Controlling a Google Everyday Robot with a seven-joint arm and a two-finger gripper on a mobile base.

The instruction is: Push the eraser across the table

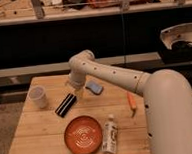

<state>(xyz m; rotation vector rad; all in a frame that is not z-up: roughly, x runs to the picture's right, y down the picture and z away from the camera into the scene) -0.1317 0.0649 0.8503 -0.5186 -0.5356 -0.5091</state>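
Note:
The eraser (65, 104), a flat black oblong block with pale stripes, lies at an angle on the light-wood slatted table (39, 136), left of centre. My white arm reaches in from the right, and the gripper (79, 93) hangs just right of the eraser's upper end, between it and a small blue-grey pad (94, 87). The gripper is close beside the eraser; I cannot tell whether they touch.
A pale cup (38, 97) stands left of the eraser. An orange-red plate (83, 135) lies near the front, with a small white bottle (109, 135) lying to its right. An orange carrot-like object (132, 101) lies right of centre. A dark counter runs behind the table.

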